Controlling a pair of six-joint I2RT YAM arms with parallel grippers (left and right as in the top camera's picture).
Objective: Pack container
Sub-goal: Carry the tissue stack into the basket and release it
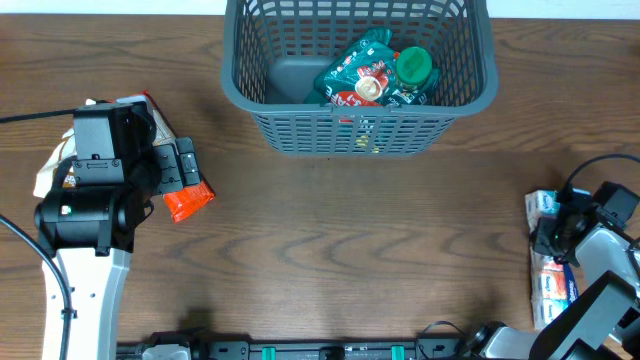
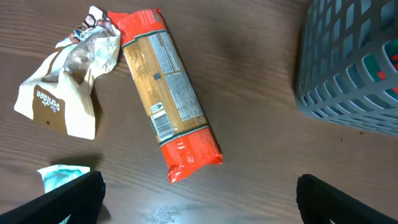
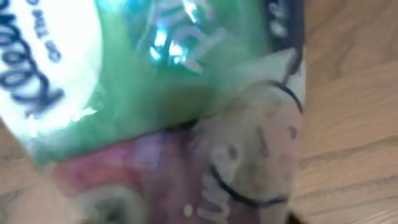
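left gripper [image 2: 202, 200]: jaws wide open, nothing held, both dark fingers clear of the wood table [image 2: 261, 143].
ahead of left jaws: pasta packet [image 2: 168, 106], long glossy film, orange-red ends, lying flat on a diagonal.
left of it: paper bag [image 2: 62, 93], beige, crumpled, touching the packet's far end.
by left finger: teal-white sachet [image 2: 61, 176], partly hidden.
right gripper [image 1: 548, 236]: down at packets on the table's right edge; fingers not in view, can't tell the jaw state.
under right jaws: soft wrapper [image 3: 186, 93], green, white and pink, shiny, blurred, fills the wrist view.
container [image 1: 340, 135]: dark grey plastic lattice basket with a rolled rim, ahead-right of left jaws, well apart from both grippers, green foil packs [image 1: 365, 75] inside.
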